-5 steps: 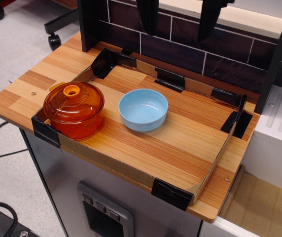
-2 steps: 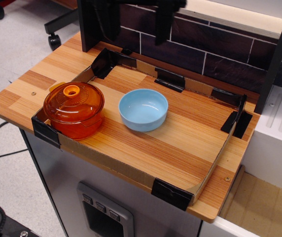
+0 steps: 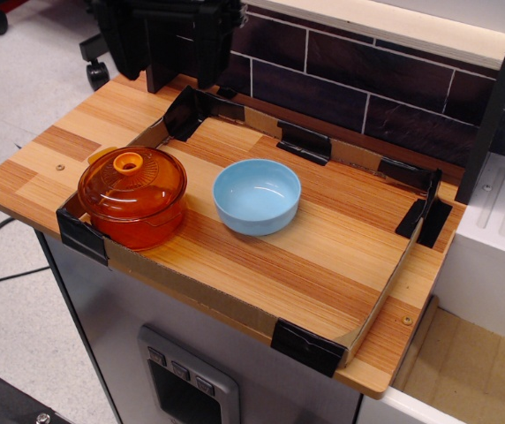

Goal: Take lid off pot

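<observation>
Translucent orange domed lid (image 3: 131,179) seated on deep orange pot (image 3: 138,221), front-left corner. Gripper (image 3: 169,35) above rear-left edge, jaws open. Risk: missing small knob, dragging pot.

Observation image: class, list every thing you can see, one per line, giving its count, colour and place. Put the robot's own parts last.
lid: one, orange with yellow knob, on the pot.
pot: one, orange, near-left corner of the cardboard frame.
bowl: one, light blue, right of the pot, apart from it.
frame: one, brown cardboard with black tape at corners, on the tabletop.
tabletop: one, striped wood, middle of view.
wall: one, dark brick pattern, behind the tabletop.
chair wheels: black, on the floor, upper left.
pincer: one, black, top left, above and behind the pot; open.
</observation>
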### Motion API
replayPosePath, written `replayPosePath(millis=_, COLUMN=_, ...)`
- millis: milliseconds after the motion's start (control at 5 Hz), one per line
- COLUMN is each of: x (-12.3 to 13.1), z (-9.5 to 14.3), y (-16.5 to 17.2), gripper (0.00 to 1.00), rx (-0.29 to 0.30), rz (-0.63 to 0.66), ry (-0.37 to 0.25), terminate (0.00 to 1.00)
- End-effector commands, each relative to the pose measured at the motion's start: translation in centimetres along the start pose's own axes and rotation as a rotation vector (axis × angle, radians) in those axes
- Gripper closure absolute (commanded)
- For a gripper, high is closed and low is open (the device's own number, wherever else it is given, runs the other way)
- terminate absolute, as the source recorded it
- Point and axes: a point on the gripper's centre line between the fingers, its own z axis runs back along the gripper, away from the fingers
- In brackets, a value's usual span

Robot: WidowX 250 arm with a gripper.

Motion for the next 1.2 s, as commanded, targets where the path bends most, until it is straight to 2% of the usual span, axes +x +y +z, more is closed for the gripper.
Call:
replayPosePath(millis=0, x=0.9, z=-1.9, y=3.2, gripper=0.00, rx=0.041, rz=-0.007, ry=-0.076, terminate=0.00)
replayPosePath(millis=200, x=1.2, z=-3.8, y=3.8, gripper=0.00, rx=0.063, rz=-0.012, ry=-0.084, terminate=0.00)
replayPosePath(millis=400, x=1.3, z=-5.6, y=3.9, gripper=0.00, rx=0.092, rz=-0.019, ry=-0.056, terminate=0.00)
replayPosePath(millis=1000, x=0.8, z=-7.0, y=5.3, gripper=0.00, rx=0.123, rz=-0.045, ry=-0.074, terminate=0.00)
